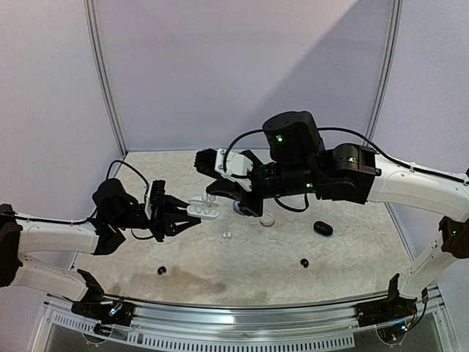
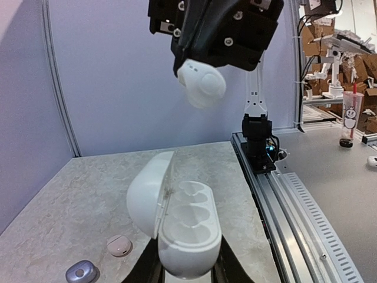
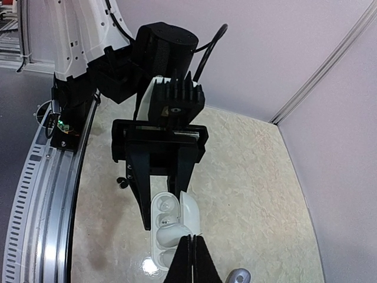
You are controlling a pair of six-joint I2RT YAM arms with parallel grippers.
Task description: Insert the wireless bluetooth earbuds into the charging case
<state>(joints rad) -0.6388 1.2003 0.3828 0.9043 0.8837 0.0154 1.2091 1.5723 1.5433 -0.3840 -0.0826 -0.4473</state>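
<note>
The white charging case [image 2: 188, 230] stands open, lid [image 2: 147, 194] swung to the back and both wells bare, with my left gripper [image 2: 188, 265] shut on its base. From above, the case [image 1: 204, 211] sits left of centre in the left gripper [image 1: 189, 215]. My right gripper [image 1: 212, 193] hangs just over it, shut on a white earbud [image 2: 201, 82]. In the right wrist view that earbud [image 3: 171, 231] shows just left of the shut fingertips [image 3: 193, 259], over the case [image 3: 162, 236]. Another white earbud [image 1: 226, 235] and two black ones [image 1: 162, 270] [image 1: 304, 262] lie loose on the table.
A pink case [image 2: 119, 245] and a greyish case [image 2: 82, 272] lie on the marble-patterned table beside the held case. A black case [image 1: 322, 229] rests right of centre and a pale case [image 1: 267, 219] lies under the right arm. The metal rail [image 1: 242, 319] runs along the near edge.
</note>
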